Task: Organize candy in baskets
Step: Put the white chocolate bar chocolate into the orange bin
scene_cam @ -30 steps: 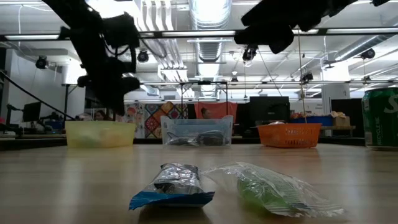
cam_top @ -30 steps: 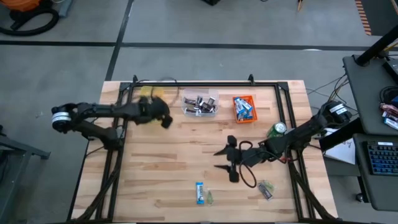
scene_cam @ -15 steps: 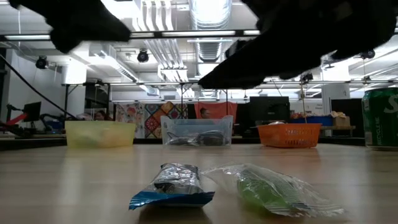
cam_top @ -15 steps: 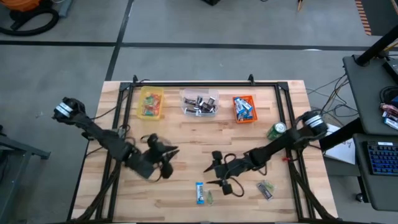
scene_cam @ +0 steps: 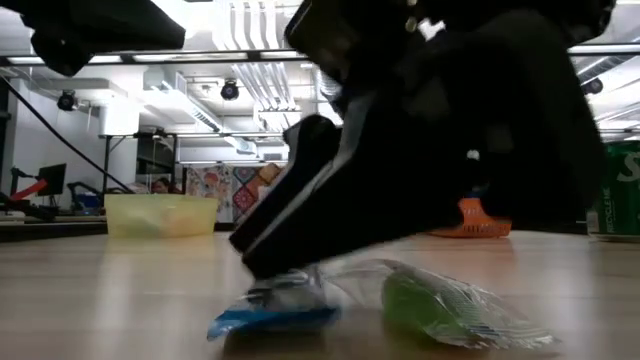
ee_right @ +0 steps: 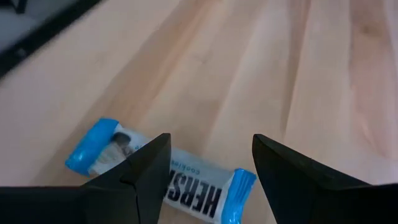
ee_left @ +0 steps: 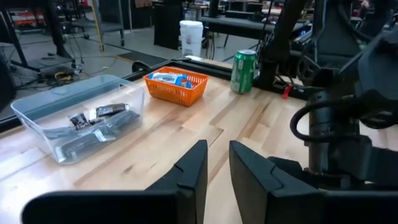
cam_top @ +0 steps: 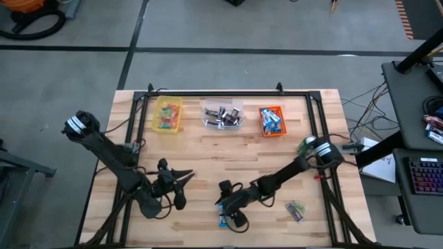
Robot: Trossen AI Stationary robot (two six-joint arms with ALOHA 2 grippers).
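The right gripper (ee_right: pixel 208 168) holds its jaws wide, straddling the blue-and-white bar (ee_right: pixel 163 176) that lies on the surface (cam_top: pixel 208 159) near its front edge. A second ago it hung mid-surface. The left gripper (cam_top: pixel 181 181), jaws narrow and empty, has left the yellow basket (cam_top: pixel 167 114).

clear basket (scene_cam: pixel 300 215) — mostly hidden behind right arm | orange basket (scene_cam: pixel 478 220) — partly hidden

- You were working in a robotics lab or workshop: the wooden table (cam_top: pixel 208 166) stood on bare grey concrete floor (cam_top: pixel 208 66).
- In the low view's background, open ceiling ducts (scene_cam: pixel 250 40), striplights and monitors (scene_cam: pixel 50 178) filled the hall.
- At the high view's right edge, a keyboard (cam_top: pixel 423 176) and loose cables (cam_top: pixel 367 104) sat on a desk.
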